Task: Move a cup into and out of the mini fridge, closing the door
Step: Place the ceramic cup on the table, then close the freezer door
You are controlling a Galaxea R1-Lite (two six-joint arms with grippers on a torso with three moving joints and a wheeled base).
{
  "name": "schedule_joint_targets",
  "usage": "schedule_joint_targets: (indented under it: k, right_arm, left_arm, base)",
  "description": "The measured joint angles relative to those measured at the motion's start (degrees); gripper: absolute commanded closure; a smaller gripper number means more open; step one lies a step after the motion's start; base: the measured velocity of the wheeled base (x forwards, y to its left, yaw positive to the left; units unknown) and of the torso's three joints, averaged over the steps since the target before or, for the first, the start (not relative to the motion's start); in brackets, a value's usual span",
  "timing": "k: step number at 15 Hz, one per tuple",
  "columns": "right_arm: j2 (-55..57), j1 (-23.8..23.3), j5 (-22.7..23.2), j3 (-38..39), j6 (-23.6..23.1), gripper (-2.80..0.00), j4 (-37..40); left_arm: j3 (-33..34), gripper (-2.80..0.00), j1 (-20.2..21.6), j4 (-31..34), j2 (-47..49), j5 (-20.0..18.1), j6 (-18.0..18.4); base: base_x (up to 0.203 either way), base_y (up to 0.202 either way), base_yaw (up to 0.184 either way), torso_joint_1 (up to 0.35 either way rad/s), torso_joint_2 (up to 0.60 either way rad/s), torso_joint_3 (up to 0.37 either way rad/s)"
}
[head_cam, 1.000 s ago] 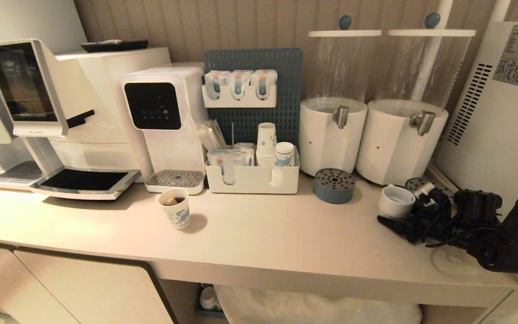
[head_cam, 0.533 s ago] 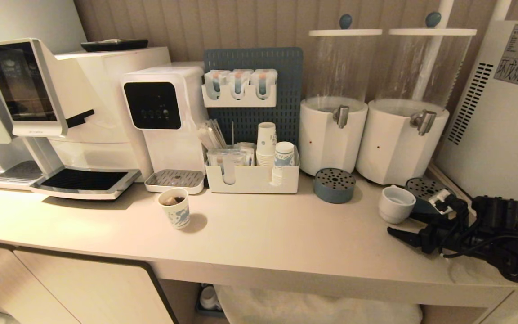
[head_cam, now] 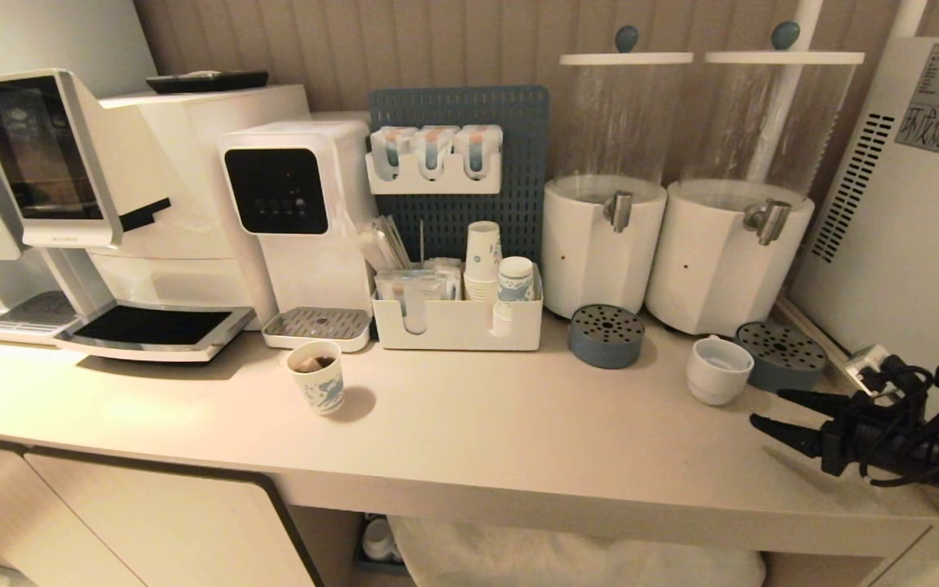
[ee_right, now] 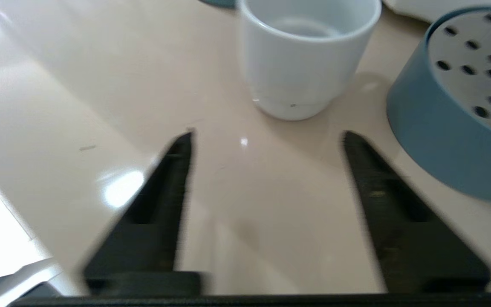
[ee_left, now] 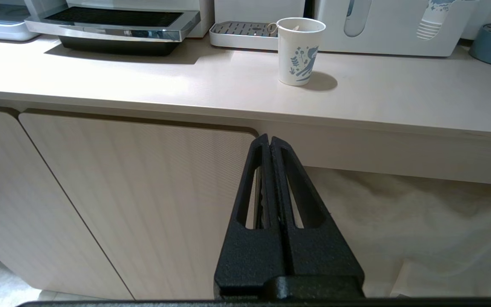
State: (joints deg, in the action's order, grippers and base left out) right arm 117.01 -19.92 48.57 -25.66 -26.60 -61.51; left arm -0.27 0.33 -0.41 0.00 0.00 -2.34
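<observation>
The small white cup (head_cam: 718,369) (ee_right: 305,59) stands upright on the counter, next to a blue perforated tray (head_cam: 781,355) (ee_right: 454,106). My right gripper (head_cam: 767,409) (ee_right: 267,136) hovers low over the counter a short way to the cup's right, pointing at it, open and empty. The mini fridge (head_cam: 910,228) shows only its white vented side with the warning sticker at the far right; its door is out of view. My left gripper (ee_left: 270,137) is shut and empty, parked below the counter edge in front of a cabinet door (ee_left: 143,204).
A blue-printed paper cup (head_cam: 317,377) (ee_left: 298,51) stands mid-counter. Behind are a second blue tray (head_cam: 606,334), two white drink dispensers (head_cam: 602,244), a white organiser with stacked cups (head_cam: 457,322), a water dispenser (head_cam: 298,212) and a coffee machine (head_cam: 111,212). The counter's front edge (head_cam: 600,509) runs close below the right gripper.
My right gripper has drawn back to the right, away from the cup, which stays standing where it was. The left arm has not moved.
</observation>
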Motion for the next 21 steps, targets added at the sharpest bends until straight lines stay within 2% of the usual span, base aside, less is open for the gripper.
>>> schedule_joint_targets:
  k: [3,6,8,10,12,15,16,19,21]
  right_arm:
    - [-6.93,-2.83,2.66,5.57,0.30,0.00,0.38]
    - [-18.87,-5.13,4.92,11.74,3.19,0.00,1.29]
    - [-28.90,-6.35,5.91,14.64,6.50,0.00,4.28]
    - [-41.35,-7.04,6.37,15.03,9.55,0.00,11.20]
    - [-57.57,-7.32,6.68,11.33,11.97,0.00,24.96]
    - [-78.69,-4.01,6.08,0.70,14.48,0.00,54.43]
    - [-84.06,-0.64,4.69,-2.12,14.91,0.00,63.46]
    - [-94.99,15.11,-3.97,-9.76,14.84,0.00,87.07]
    - [-100.44,20.46,-11.65,-12.74,15.97,0.00,97.61]
  left_arm:
    - [0.00,0.00,0.00,0.00,0.00,0.00,0.02]
    - [0.00,0.00,0.00,0.00,0.00,0.00,0.00]
    - [0.00,0.00,0.00,-0.05,0.00,0.00,0.00]
    - [0.00,0.00,0.00,0.00,0.00,0.00,0.00]
    - [0.00,0.00,0.00,-0.02,0.00,0.00,0.02]
    - [0.00,0.00,0.00,-0.05,0.00,0.00,0.00]
    - [0.00,0.00,0.00,-0.02,0.00,-0.02,0.00]
    - [0.00,0.00,0.00,-0.07,0.00,-0.02,0.00]
    - [0.00,0.00,0.00,-0.05,0.00,-0.02,0.00]
  base:
    - [0.000,0.000,0.000,0.000,0.00,0.000]
    - [0.000,0.000,0.000,0.000,0.00,0.000]
    - [0.000,0.000,0.000,0.000,0.00,0.000]
    - [0.000,0.000,0.000,0.000,0.00,0.000]
    - [0.000,0.000,0.000,0.000,0.00,0.000]
    - [0.000,0.000,0.000,0.000,0.00,0.000]
    - [0.000,0.000,0.000,0.000,0.00,0.000]
    - [0.000,0.000,0.000,0.000,0.00,0.000]
    - [0.000,0.000,0.000,0.000,0.00,0.000]
